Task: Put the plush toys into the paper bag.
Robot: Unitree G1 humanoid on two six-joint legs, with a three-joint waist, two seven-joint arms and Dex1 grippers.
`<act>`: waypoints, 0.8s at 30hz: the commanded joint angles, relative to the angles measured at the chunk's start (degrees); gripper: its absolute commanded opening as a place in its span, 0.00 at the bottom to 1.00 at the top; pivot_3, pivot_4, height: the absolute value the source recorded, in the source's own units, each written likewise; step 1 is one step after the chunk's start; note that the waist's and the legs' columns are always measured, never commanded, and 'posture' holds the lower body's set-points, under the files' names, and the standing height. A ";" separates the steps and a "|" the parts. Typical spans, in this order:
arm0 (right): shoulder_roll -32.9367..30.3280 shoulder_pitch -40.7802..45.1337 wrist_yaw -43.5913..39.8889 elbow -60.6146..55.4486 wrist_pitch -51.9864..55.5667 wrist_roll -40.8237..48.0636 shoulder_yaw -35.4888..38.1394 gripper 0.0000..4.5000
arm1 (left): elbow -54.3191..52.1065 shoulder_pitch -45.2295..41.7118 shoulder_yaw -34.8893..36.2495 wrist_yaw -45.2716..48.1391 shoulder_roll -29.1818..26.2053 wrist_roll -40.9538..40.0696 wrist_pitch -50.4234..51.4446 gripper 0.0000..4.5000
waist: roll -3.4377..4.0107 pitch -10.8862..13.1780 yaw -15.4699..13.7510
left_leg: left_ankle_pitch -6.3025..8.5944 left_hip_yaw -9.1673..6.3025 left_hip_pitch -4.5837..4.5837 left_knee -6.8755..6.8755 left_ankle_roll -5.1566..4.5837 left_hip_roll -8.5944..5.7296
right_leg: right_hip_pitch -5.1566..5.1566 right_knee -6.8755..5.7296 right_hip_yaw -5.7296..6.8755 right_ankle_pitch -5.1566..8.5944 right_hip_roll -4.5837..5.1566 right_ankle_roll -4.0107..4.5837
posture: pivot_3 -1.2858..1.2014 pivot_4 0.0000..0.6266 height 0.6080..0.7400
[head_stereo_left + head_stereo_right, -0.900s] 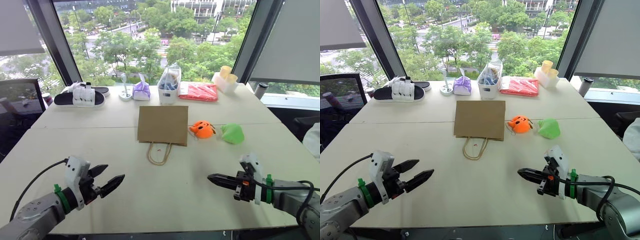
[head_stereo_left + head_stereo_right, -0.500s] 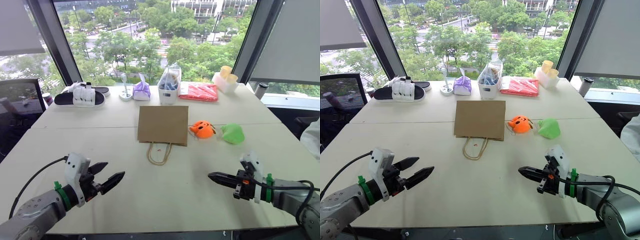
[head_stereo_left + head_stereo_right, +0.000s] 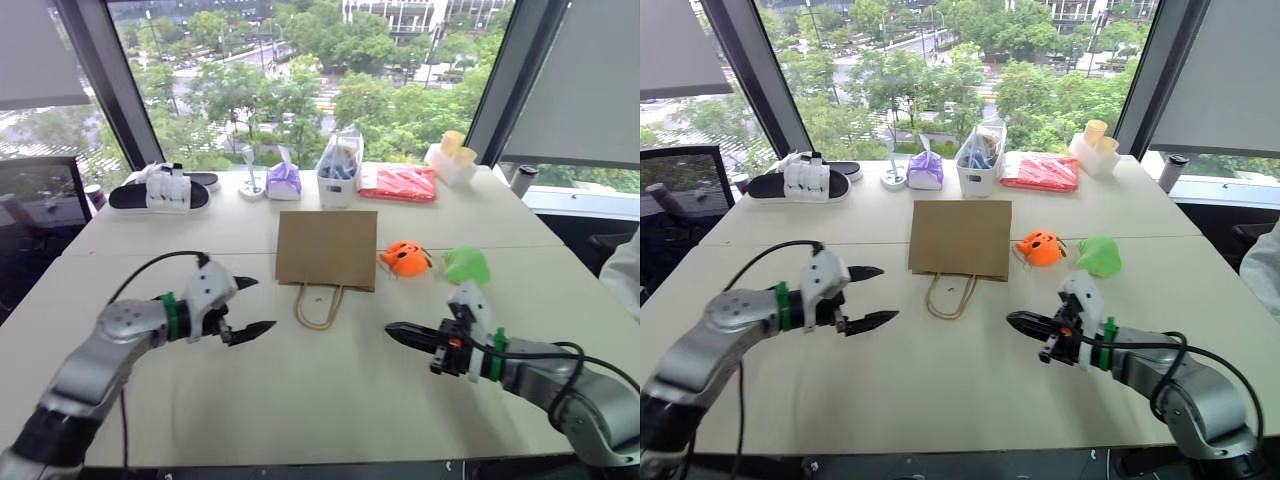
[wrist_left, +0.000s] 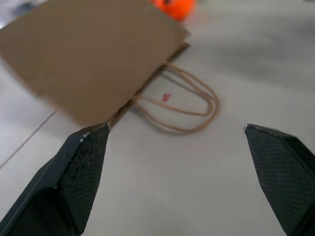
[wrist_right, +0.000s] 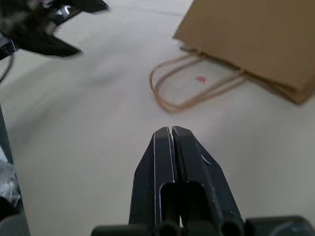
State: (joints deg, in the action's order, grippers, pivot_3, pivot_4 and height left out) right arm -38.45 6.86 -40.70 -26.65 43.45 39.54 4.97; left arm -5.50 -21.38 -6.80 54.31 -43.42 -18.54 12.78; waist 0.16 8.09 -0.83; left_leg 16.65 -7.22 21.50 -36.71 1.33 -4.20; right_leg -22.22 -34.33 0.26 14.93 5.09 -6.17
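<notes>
The brown paper bag (image 3: 326,250) lies flat in the middle of the table, its twine handles (image 3: 318,305) pointing toward me. To its right sit the orange plush toy (image 3: 405,257) and, further right, the green plush toy (image 3: 466,265). My left gripper (image 3: 258,305) is open, hovering just left of the handles with nothing between its fingers; the left wrist view shows the handles (image 4: 189,105) ahead of them. My right gripper (image 3: 390,330) is shut and empty, pointing left, nearer me than the toys and to the right of the handles.
Along the far edge stand black-and-white slippers (image 3: 160,190), a purple pouch (image 3: 283,182), a clear plastic bag of blue items (image 3: 338,170), a red packet (image 3: 398,184), yellow cups (image 3: 450,160) and a dark tumbler (image 3: 521,181). A chair (image 3: 35,200) stands at the left.
My left arm has swung forward and inward, bringing its open gripper up beside the bag's handles. The right gripper has moved a little forward and to the left, still shut.
</notes>
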 commanded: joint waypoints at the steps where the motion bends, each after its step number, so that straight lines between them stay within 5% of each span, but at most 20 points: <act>1: 2.30 1.02 2.85 -3.42 -0.37 -0.57 -1.50 0.00 | 16.61 -8.46 -7.20 3.74 4.27 11.22 -17.61 1.00 | -0.03 -0.01 0.06 | 0.00 0.01 0.00 0.04 0.00 0.00 | -0.02 0.01 0.00 -0.02 0.02 -0.03 | 0.52 0.24 1.00; 7: 5.33 -1.32 7.58 -6.77 -0.31 -0.44 -1.29 0.00 | 39.86 -20.79 -13.17 3.87 9.49 23.01 -40.12 1.00 | -0.12 0.00 0.12 | -0.03 0.02 0.02 0.19 0.05 0.01 | -0.23 -0.04 0.00 -0.05 0.01 -0.08 | 0.52 0.24 1.00; 18: 8.60 -4.38 12.10 -8.96 -1.43 -0.93 -1.64 0.00 | 61.96 -32.46 -14.24 -4.05 18.75 31.30 -50.68 1.00 | -0.41 0.09 0.28 | 0.19 0.02 -0.07 -0.23 -0.37 -0.09 | -0.31 -0.74 0.04 -0.09 -0.06 -0.27 | 0.52 0.24 1.00; 21: 9.12 -4.14 12.53 -8.49 -1.92 -1.25 -1.66 0.00 | 64.95 -33.93 -17.11 -7.81 19.29 36.85 -52.76 0.80 | -0.49 0.07 0.23 | 0.19 0.01 -0.09 -0.31 -0.37 -0.09 | -0.28 -0.79 0.04 -0.08 -0.11 -0.28 | 0.52 0.24 1.00; 24: 9.61 -4.05 13.09 -8.30 -2.24 -1.29 -1.45 0.00 | 66.63 -34.92 -17.11 -10.73 20.11 38.21 -54.55 0.50 | -0.54 0.04 0.20 | 0.17 0.01 -0.14 -0.35 -0.36 -0.09 | -0.22 -0.83 0.04 -0.08 -0.14 -0.28 | 0.52 0.24 1.00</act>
State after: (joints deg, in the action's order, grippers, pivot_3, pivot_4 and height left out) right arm -29.29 2.36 -27.95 -33.71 42.60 38.37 2.84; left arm 60.68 -54.90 -23.93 45.81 -23.36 18.60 -39.96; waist -0.38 8.13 -0.63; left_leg 16.82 -7.21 21.36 -37.06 0.97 -4.28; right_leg -22.45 -35.16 0.30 14.85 4.94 -6.45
